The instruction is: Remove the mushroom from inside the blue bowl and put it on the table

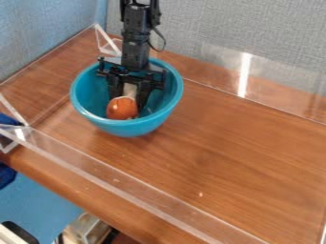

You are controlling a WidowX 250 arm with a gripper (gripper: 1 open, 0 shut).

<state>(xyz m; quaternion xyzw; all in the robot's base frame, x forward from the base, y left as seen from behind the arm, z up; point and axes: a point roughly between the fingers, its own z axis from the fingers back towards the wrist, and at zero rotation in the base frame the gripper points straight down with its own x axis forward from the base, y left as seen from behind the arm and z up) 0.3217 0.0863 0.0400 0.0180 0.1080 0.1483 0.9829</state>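
Note:
The blue bowl (90,103) sits at the back left of the wooden table (216,143). Inside it lies the mushroom (121,108), its reddish-brown cap facing the camera. My gripper (132,95) reaches steeply down into the bowl from the black arm above. Its dark fingers (143,91) stand at the mushroom's back edge and look shut on it. The stem is partly hidden behind the cap and fingers.
Low clear acrylic walls (152,191) border the table on all sides. A blue textured wall stands behind. A small blue and white object (10,129) sits at the left edge outside the acrylic.

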